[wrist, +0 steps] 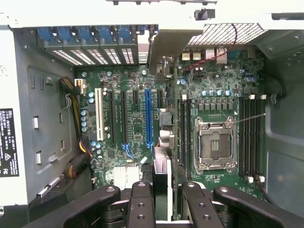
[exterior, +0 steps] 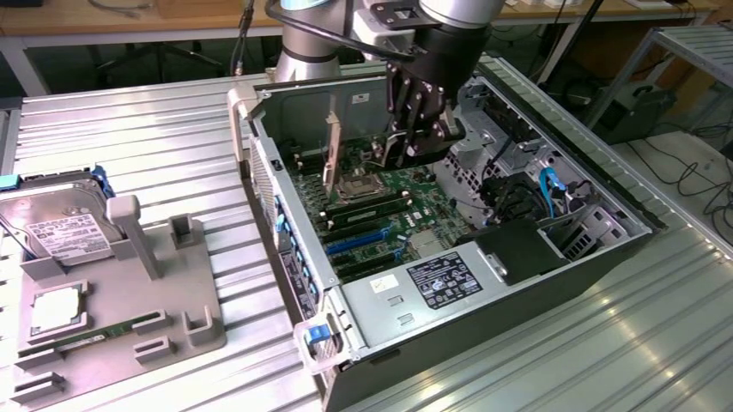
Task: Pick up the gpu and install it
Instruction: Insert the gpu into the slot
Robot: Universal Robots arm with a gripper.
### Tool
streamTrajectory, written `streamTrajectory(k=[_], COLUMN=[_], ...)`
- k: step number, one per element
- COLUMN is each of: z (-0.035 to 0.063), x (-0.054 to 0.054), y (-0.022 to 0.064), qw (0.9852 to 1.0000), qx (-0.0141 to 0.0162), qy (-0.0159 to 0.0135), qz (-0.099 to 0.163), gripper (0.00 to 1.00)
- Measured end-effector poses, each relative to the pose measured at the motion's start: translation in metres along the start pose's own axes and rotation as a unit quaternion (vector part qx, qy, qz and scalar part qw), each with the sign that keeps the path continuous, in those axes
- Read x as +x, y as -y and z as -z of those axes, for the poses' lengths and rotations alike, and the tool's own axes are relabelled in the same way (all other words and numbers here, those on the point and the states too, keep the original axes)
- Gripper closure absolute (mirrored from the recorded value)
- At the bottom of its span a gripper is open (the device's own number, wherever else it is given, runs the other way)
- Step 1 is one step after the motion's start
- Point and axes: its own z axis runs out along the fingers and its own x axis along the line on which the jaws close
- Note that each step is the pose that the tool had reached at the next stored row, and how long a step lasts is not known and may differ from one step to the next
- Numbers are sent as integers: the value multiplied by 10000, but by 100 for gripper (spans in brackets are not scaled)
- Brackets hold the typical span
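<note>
One gpu (exterior: 333,153) stands edge-on between the closed jaws of the gripper (wrist: 160,190) inside the computer case (exterior: 596,184), its fan side hidden from sight.

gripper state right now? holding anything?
Gripper: shut on the gpu, held edge-on above the motherboard inside the open case.
</note>
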Motion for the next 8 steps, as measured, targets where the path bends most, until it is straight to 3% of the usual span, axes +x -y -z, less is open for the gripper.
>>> streamTrajectory(k=[8], z=[-40], x=[14], y=[-2], qw=[10000], qx=[0], qy=[3], qz=[8], gripper=[72])
